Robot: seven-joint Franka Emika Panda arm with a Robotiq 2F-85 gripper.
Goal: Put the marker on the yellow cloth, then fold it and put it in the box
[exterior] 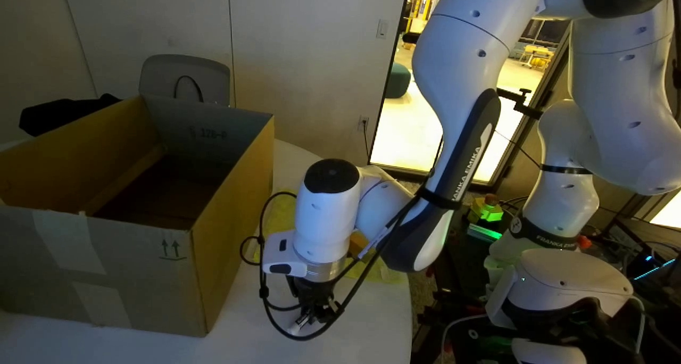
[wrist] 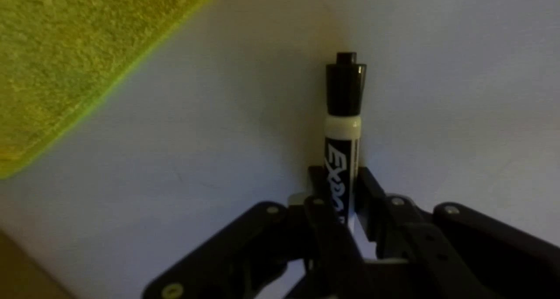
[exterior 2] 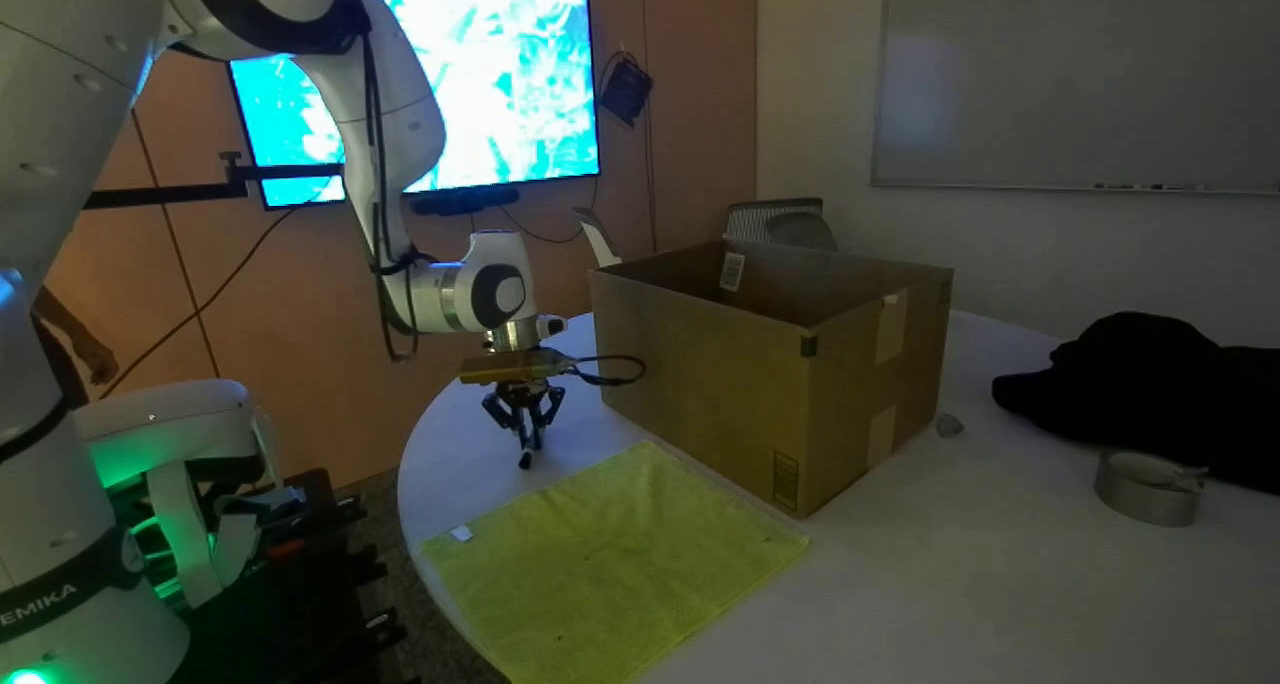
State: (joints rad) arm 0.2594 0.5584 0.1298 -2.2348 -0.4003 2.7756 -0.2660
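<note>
Step in hand: you are, by judgement, securing the marker (wrist: 343,126) for its placing on the yellow cloth (exterior 2: 615,559); the folding and the boxing are both awaiting you.

Pincer (wrist: 340,173): its jaws are standing nearly together, parted only by the marker's barrel; they are evidently gripping it, no gap showing on either side.

Marker: black-capped, white-collared, lettered "Expo". It is running lengthwise between the jaws, its cap jutting out beyond them, its tail end partly hiding behind them in the wrist view. Whether it is touching the desk (exterior 2: 950,594) or hanging just above, your views are not telling.

Yellow cloth: it is lying flat and unfolded on the desk, near the pincer but apart from the marker.

Box (exterior 2: 700,394): it is standing just beside the yellow cloth, its top uncovered.

Next move: this is probably calling for you to be lifting the marker slightly, carrying it sideways over the yellow cloth, lowering it well inside the edge, and only then spreading the jaws.
</note>
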